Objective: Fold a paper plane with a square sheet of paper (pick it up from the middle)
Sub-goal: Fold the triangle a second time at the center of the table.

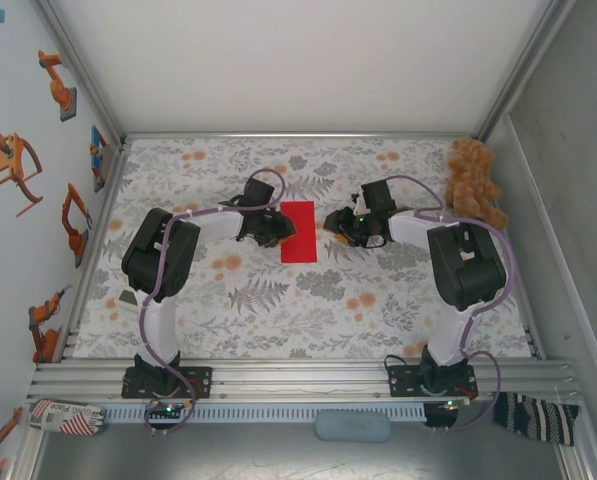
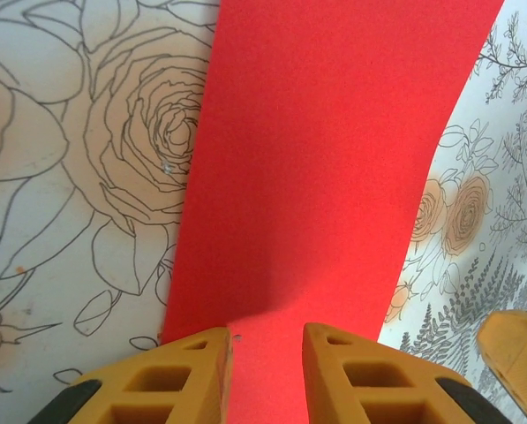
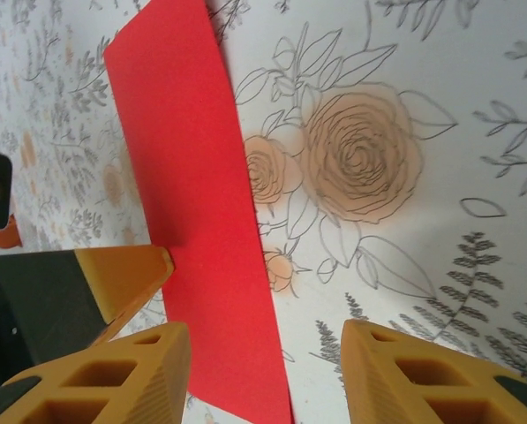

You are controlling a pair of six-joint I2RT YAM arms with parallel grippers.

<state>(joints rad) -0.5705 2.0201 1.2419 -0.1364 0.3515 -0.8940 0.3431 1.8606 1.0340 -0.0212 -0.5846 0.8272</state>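
The red sheet of paper lies on the floral cloth at mid-table as a narrow upright rectangle, looking folded in half. My left gripper sits at its left edge. In the left wrist view its fingers stand a little apart, open, over the paper, whose far side bows slightly. My right gripper is just right of the sheet. It is partly open, and the paper's right edge runs between its fingers. No finished paper plane is in view.
A brown teddy bear sits in the back right corner. Metal frame rails border the floral cloth. The two grippers face each other closely across the sheet; the left one's fingertip shows in the right wrist view.
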